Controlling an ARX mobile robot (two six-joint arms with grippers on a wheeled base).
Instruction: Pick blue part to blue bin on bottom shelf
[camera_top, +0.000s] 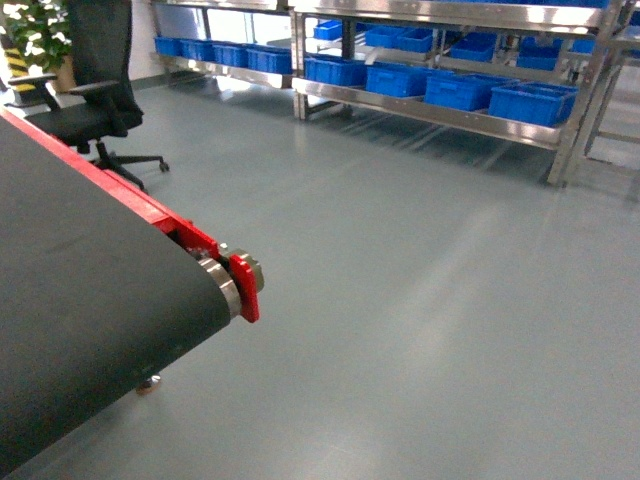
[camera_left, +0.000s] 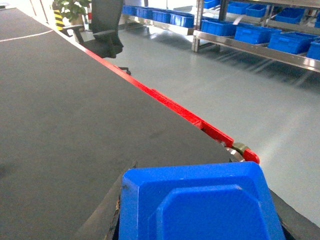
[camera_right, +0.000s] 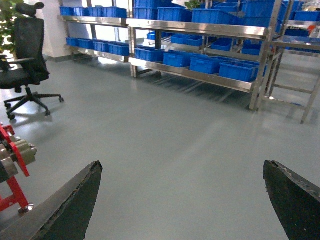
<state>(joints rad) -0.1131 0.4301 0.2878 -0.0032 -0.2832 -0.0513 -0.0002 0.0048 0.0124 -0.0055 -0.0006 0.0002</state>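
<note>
The blue part fills the bottom of my left wrist view, a blocky blue piece with a raised panel, sitting between the dark fingers of my left pincer, which are clamped against its sides above the black conveyor belt. I can read no label or writing on it, nor on anything else. The belt's red side rail ends at a metal roller. My right pincer stands wide apart, holding nothing, over the grey floor. Across the floor, blue bins stand in a row on the bottom shelf of a steel rack. A black office chair stands far left.
</note>
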